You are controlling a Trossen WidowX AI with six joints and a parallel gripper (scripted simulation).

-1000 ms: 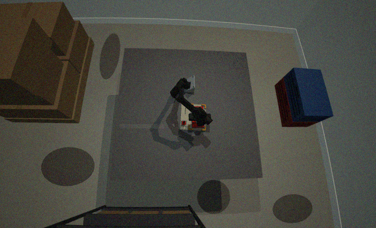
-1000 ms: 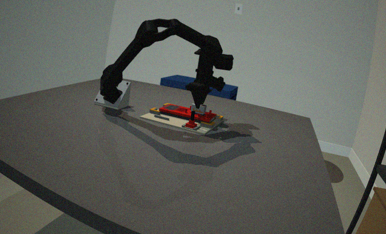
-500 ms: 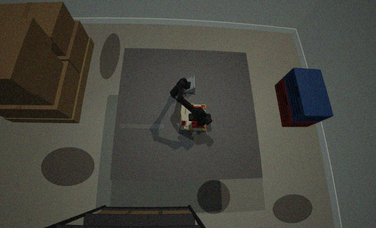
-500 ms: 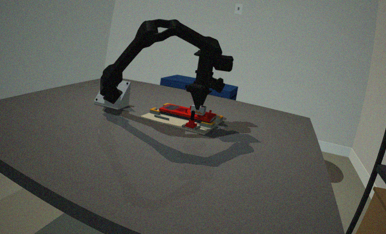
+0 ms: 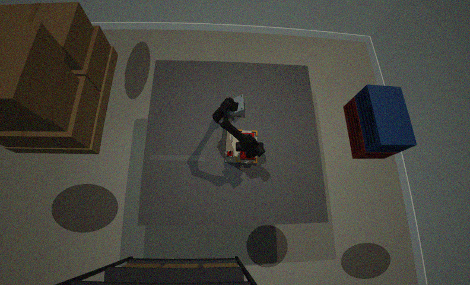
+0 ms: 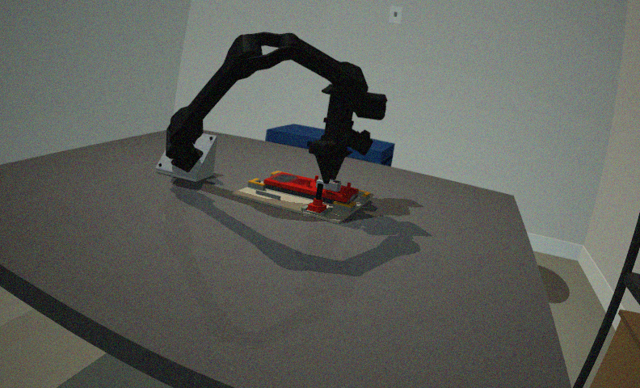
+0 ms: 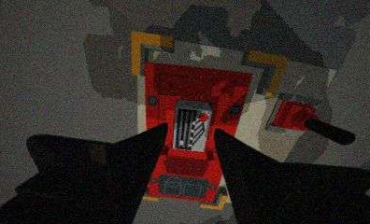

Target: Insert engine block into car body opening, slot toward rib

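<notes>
Exterior view, left to right: base (image 5: 241, 101) (image 6: 208, 145) left of car body (image 5: 252, 135) (image 6: 288, 181) (image 7: 162, 85); red stand (image 5: 229, 153) (image 6: 317, 207) (image 7: 290, 115) beside car body, near side; block (image 6: 334, 184) (image 7: 192, 127) at car body's opening, full depth can't tell; gripper (image 6: 330, 180) (image 7: 191, 130) above car body, fingers spread either side of block.
</notes>
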